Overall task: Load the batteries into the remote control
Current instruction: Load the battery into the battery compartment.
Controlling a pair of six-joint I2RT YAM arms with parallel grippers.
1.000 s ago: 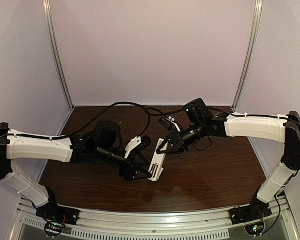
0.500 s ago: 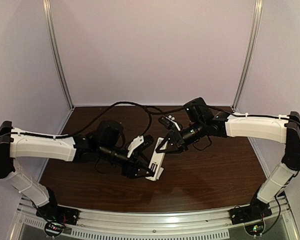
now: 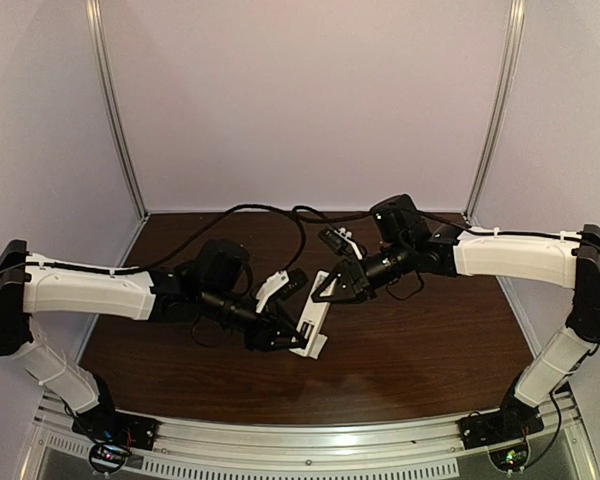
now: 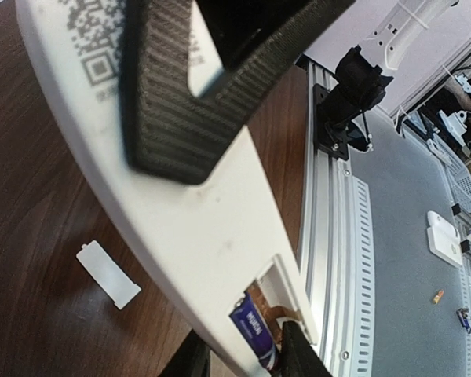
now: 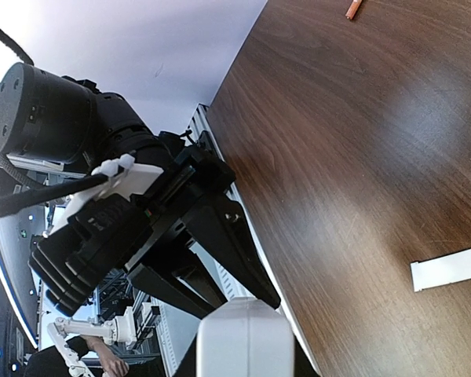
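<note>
The remote control (image 3: 314,326) is held off the table between both grippers, back side up. My left gripper (image 3: 283,338) is shut on its near end. In the left wrist view the open battery bay holds the bluish-purple battery (image 4: 251,331), and my fingers (image 4: 295,355) flank that end. My right gripper (image 3: 327,288) is shut on the remote's far end (image 5: 247,338); its black finger (image 4: 180,94) lies across the remote's back (image 4: 196,236). The orange-red battery (image 5: 353,8) lies loose on the table, far from both grippers.
The small flat white cover piece (image 4: 108,263) lies on the dark wooden table, also in the right wrist view (image 5: 445,269). The aluminium rail (image 4: 337,204) runs along the table's near edge. Black cables (image 3: 280,212) loop across the back of the table.
Both grippers and the remote have hardly moved. The left arm has stretched further in; the left gripper has closed, and the right has stayed shut.
</note>
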